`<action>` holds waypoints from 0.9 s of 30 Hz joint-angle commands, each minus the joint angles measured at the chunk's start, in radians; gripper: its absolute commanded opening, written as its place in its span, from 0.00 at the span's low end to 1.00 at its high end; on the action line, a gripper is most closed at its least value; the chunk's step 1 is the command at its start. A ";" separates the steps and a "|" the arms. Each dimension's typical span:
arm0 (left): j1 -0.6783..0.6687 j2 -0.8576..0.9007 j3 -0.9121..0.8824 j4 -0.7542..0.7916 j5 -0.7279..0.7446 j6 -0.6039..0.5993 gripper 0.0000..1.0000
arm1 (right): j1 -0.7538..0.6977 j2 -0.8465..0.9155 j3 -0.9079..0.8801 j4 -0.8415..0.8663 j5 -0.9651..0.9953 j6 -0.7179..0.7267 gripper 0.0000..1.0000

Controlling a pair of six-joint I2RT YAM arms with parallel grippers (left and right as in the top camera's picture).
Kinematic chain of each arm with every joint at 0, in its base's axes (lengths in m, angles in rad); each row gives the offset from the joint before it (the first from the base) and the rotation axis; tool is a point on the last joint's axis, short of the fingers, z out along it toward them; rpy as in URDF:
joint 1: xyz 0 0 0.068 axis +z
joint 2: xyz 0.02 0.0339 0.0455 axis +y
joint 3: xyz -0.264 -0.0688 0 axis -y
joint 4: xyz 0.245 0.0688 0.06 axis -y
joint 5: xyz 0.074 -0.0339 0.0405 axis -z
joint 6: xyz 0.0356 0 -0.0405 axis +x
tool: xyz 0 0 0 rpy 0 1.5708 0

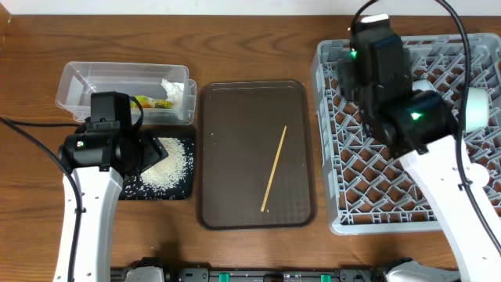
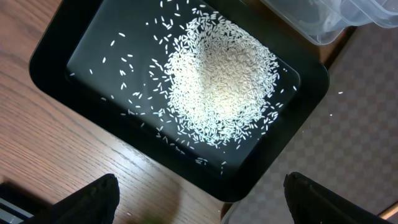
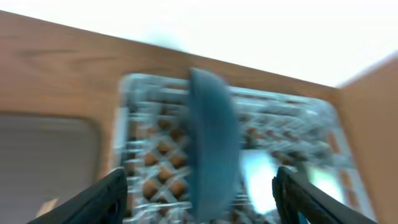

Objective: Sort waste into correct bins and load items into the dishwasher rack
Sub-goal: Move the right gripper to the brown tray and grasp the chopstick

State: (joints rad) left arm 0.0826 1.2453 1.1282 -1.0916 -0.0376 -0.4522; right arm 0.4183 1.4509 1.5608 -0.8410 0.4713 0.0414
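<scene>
**A:** What does the overhead view show?

**B:** The left gripper hangs over the shallow black rectangular tray, where the loose white rice grains lie in a heap. Just behind that tray, the clear rectangular plastic tub holds the crumpled white paper napkin and the small yellow-green wrapper. The thin wooden stick lies slantwise on the larger brown serving tray. The right arm reaches over the large square grey plastic crate.

**A:** And the left wrist view?

**B:** The left gripper's fingers stand wide apart with nothing between them, above the black tray's near rim. The rice is heaped in the middle of the tray, with stray grains scattered around it.

**A:** The right wrist view?

**B:** It is blurred. The large dark-blue plate stands on edge among the crate's pegs. The right gripper is spread wide, with one finger well off to each side of the plate and neither touching it. A pale patch sits beside the plate, too smeared to identify.
</scene>
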 commanded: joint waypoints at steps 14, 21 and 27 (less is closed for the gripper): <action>0.004 -0.003 0.005 0.000 -0.019 -0.006 0.87 | 0.011 0.117 -0.005 -0.122 -0.456 0.067 0.75; 0.004 -0.003 0.005 0.000 -0.019 -0.006 0.87 | 0.082 0.237 -0.005 -0.177 -0.562 0.209 0.73; 0.004 -0.003 0.005 0.000 -0.019 -0.006 0.87 | 0.188 0.393 -0.005 -0.290 -0.589 0.381 0.68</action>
State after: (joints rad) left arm 0.0826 1.2453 1.1282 -1.0920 -0.0372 -0.4522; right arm 0.5602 1.7885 1.5585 -1.1027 -0.0795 0.2871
